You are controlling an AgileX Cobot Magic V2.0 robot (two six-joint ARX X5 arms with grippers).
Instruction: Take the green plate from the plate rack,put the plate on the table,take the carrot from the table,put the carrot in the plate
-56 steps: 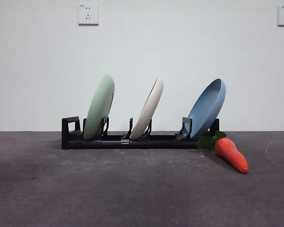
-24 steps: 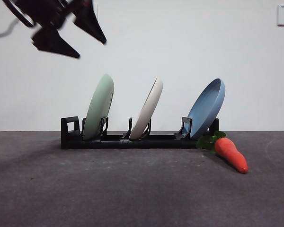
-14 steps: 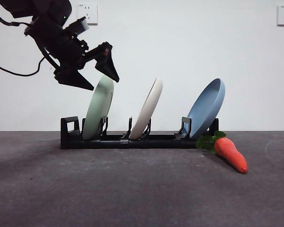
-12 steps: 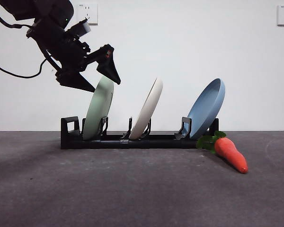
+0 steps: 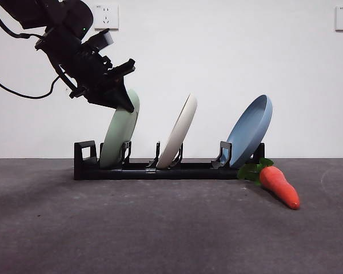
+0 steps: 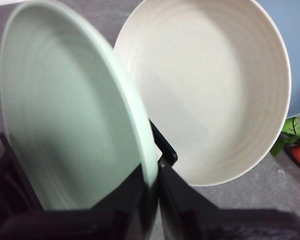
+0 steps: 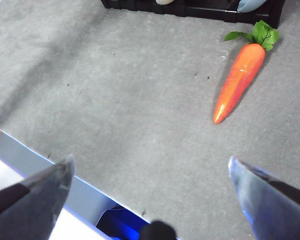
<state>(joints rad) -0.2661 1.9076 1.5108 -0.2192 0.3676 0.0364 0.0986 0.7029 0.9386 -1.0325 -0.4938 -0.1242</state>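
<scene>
Front view – step: first step in hand; the left tool (image 5: pixel 121 101) sits at the top rim of the green plate (image 5: pixel 119 137), which stands tilted in the end slot of the plate rack (image 5: pixel 154 170).
Front view – other items: cream plate (image 5: pixel 178 132) and blue plate (image 5: pixel 250 130) stand in later slots; the carrot (image 5: pixel 279 186) lies on the bench (image 5: pixel 160 228) just beside the rack's far end.
Left wrist view – tool state: jaws narrow, one either side of the green plate's rim (image 6: pixel 149 170), apparently gripping it.
Left wrist view – next move: judged to call for a lift up out of the slot, clear of the cream plate (image 6: pixel 210 95) close behind.
Left wrist view – hidden: jaw tips are blurred; actual contact is hard to confirm.
Right wrist view – tool state: right tool (image 7: pixel 150 175) wide, holding nothing, waiting above the bench.
Right wrist view – carrot: carrot (image 7: pixel 240 80) lies well apart from this tool; the rack is cut off at the picture's edge.
</scene>
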